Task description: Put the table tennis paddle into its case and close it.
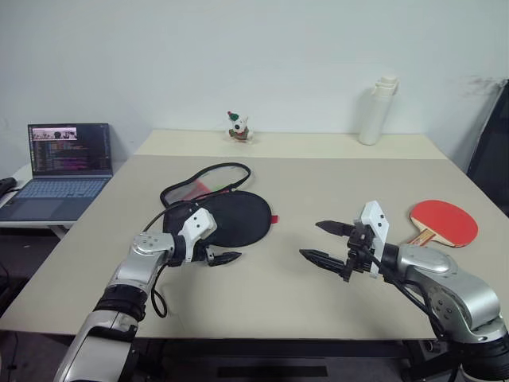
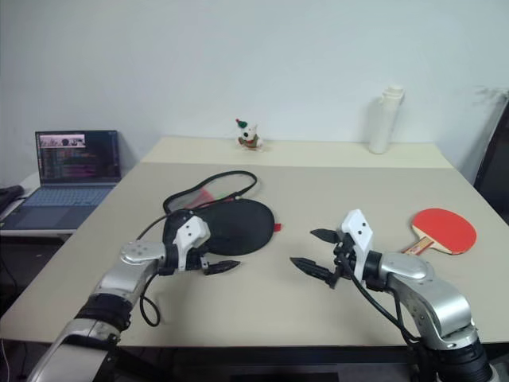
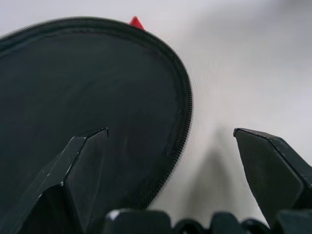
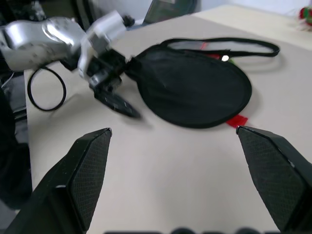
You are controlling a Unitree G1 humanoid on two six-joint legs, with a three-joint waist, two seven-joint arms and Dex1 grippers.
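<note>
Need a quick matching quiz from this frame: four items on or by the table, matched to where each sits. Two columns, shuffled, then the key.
Things:
1. table tennis paddle
2. case
3. white bottle
4. laptop

Places:
A. standing upright at the far edge of the table, right of centre
B. on a lower surface off the table's left side, screen lit
C. lying flat near the table's right edge, red face up
D. lying on the table just ahead of the left pincer, black side up

Pairs: 1-C, 2-D, 3-A, 4-B
</note>
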